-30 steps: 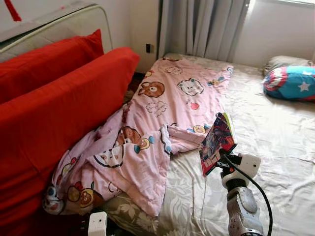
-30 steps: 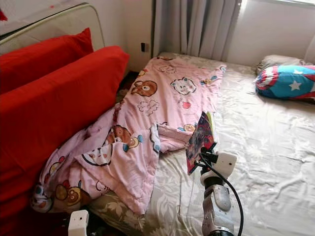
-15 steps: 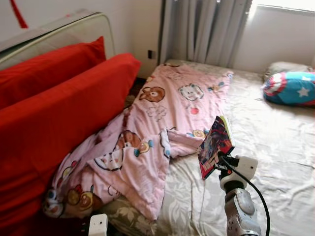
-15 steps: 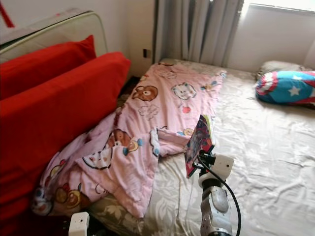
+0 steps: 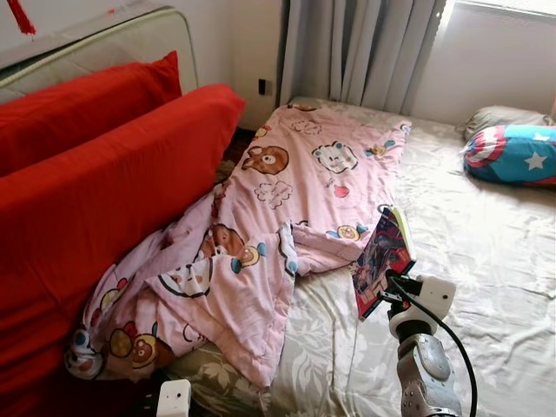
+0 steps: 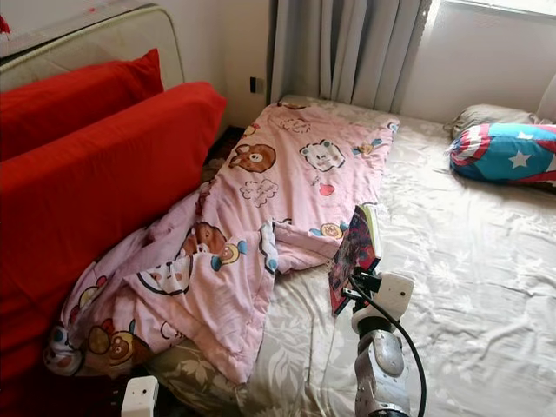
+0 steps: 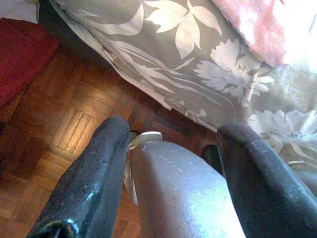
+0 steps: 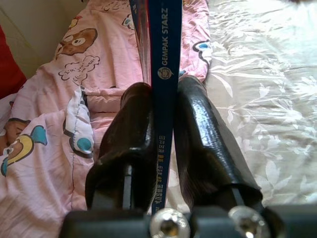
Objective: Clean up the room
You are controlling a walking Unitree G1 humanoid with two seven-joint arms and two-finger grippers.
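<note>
Grey curtains [image 5: 360, 48] hang behind a bed [image 5: 486, 261] covered in a pale leaf-print sheet, in a room with a wooden parquet floor [image 7: 59, 134]. Along the bed's left side stand two large red cushions [image 5: 95, 182], leaning against a padded headboard [image 5: 104, 39]. A pink cartoon-print blanket [image 5: 278, 208] lies crumpled next to them, running from the curtain end down to the near corner, where it bunches against the lower cushion. The left gripper [image 7: 173, 163] hangs low beside the bed's edge, above the floor, its black fingers [image 7: 94, 173] spread apart with nothing between them. Right of the blanket, the right gripper [image 8: 163, 134] is raised over the sheet and pinches a thin book [image 5: 382, 259] by its blue spine, holding it upright. At the far right, a star-patterned blue and red pillow [image 5: 512, 152] rests near a plain pillow [image 5: 499, 115].
</note>
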